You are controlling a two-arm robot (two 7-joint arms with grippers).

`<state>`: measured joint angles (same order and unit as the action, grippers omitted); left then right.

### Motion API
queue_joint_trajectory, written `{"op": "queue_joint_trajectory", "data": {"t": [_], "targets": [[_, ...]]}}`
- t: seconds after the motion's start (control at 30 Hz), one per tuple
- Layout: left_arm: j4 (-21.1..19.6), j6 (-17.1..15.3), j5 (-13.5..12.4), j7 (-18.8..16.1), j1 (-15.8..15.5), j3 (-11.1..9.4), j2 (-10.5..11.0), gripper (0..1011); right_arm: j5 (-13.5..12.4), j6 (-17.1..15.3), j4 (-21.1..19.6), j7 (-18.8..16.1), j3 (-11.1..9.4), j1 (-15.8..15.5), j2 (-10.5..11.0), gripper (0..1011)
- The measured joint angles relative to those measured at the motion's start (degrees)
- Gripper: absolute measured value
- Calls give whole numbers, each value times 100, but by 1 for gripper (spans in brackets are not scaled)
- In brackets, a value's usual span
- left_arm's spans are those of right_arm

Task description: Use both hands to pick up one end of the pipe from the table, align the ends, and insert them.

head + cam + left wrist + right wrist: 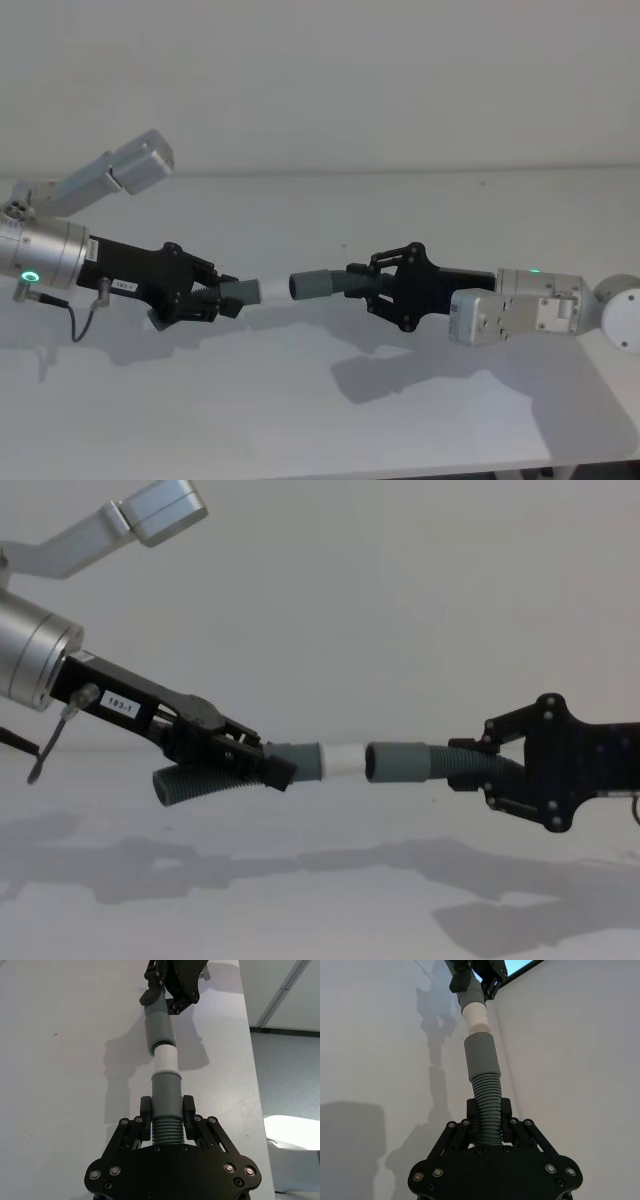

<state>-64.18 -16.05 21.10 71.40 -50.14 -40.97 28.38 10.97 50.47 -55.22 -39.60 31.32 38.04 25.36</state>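
Chest view is showing both hose pieces held up above the white worktop (320, 900), meeting near the centre of the frame. At left of centre, the left gripper (262, 765) is reaching in from the upper left corner, its jaws closed on the white-tipped hose piece (205, 780) at the ribbed part just behind the cuff. The ribbed tail is hanging out toward the lower left, and the white tip (343, 759) is pointing right.

Just right of centre, the wide grey cuff (397, 761) is facing that tip. The two look roughly lined up, with the tip just at the mouth of the cuff; I cannot tell whether it is entering yet. At the right edge, the right gripper (478, 760) is coming in level, its jaws clamping the ribbed section of the cuffed hose piece (450, 763).
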Motion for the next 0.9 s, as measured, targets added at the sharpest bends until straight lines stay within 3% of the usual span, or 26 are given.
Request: {"op": "queue_joint_trajectory", "data": {"t": [0.9], "targets": [[0,0,0,0,0,0,0,330,-67,-17,28,64,116,51,-2,230]]}}
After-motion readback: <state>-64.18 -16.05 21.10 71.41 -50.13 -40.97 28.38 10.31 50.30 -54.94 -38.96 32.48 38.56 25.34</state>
